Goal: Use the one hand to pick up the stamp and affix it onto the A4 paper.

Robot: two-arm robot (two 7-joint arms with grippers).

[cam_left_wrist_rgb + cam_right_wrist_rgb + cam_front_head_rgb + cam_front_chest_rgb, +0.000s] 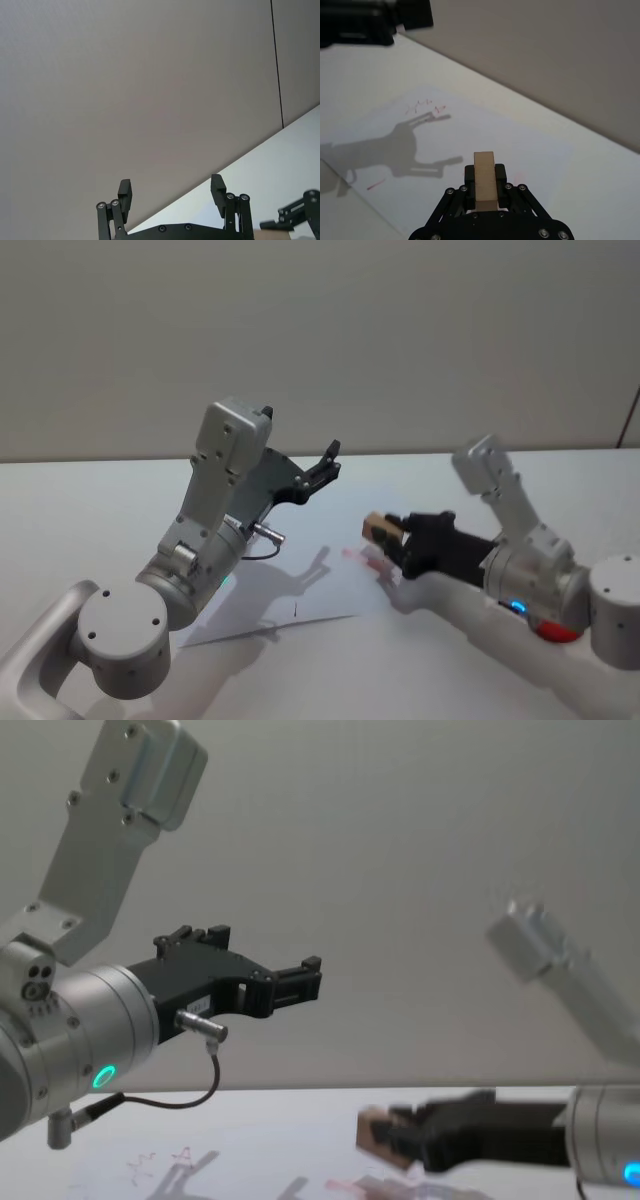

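A pale white bench [80, 510] spreads across the lower part of the head view, and its far edge meets a plain grey wall [320, 330]. A thin dark vertical seam [276, 60] runs down the wall towards the bench. At the bench's right front lies a small red object [555, 632], partly hidden and not identifiable.

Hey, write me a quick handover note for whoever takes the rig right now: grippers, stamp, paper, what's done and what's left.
Right gripper: shut on the stamp, held low over the A4 paper.
Left gripper: open, empty, raised high above the table.
The paper lies flat on the table, with red marks already on it.
Done: stamp is gripped and over the sheet.
Left: press it onto the paper, then lift off. It is not touching the sheet now.
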